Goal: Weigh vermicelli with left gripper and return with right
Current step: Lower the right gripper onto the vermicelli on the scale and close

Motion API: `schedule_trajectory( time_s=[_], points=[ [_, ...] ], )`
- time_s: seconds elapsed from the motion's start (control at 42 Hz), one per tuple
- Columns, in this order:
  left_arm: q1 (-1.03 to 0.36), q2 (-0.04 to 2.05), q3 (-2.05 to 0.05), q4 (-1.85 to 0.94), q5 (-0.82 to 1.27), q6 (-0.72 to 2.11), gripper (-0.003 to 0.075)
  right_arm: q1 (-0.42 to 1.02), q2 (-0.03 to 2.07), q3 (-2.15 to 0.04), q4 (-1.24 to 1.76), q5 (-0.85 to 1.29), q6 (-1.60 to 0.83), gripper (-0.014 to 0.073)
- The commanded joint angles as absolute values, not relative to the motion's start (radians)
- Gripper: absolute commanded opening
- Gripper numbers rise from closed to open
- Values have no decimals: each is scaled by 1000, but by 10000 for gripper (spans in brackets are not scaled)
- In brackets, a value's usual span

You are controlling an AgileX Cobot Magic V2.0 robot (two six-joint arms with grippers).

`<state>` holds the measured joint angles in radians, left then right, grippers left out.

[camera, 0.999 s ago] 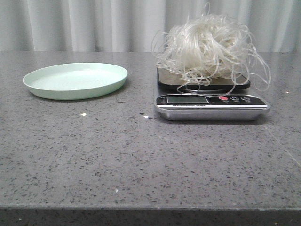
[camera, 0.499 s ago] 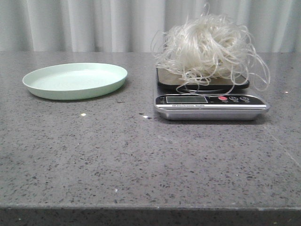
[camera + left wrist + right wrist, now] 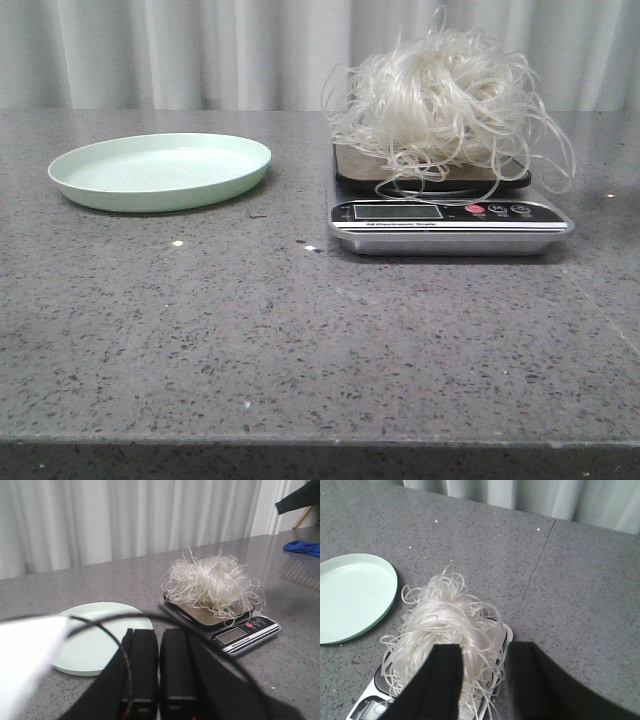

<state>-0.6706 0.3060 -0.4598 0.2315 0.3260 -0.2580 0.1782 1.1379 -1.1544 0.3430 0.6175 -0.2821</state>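
Curtains (image 3: 200, 50) back speckled grey table (image 3: 300, 340); left gripper (image 3: 159, 645) narrow, right gripper (image 3: 485, 675) wide.

You have a grey speckled stone-look tabletop (image 3: 300, 330) with a smooth, faintly glossy finish. The fluffy ball of thin, translucent white vermicelli strands (image 3: 445, 95) looks glassy and shiny. Under it, the kitchen scale (image 3: 450, 222) shows a brushed silvery metal body and a glossy black panel. The pale green round plate (image 3: 160, 170) looks like smooth, satin plastic.
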Motion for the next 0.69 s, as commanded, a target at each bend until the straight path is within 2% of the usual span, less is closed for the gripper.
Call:
schedule_trajectory(
  time_s=[0.0,0.095,0.309,0.666],
  points=[
    [-670,314,-485,235,248,-268,137,179,1188,-1236,350,592,-296,556],
    [-670,314,-485,235,248,-268,137,179,1245,-1276,351,633,-296,608],
    [-670,314,-485,235,251,-268,137,179,1368,-1339,409,727,-309,602],
    [-670,314,-485,235,256,-268,137,179,1527,-1347,562,752,-468,602]
  ],
)
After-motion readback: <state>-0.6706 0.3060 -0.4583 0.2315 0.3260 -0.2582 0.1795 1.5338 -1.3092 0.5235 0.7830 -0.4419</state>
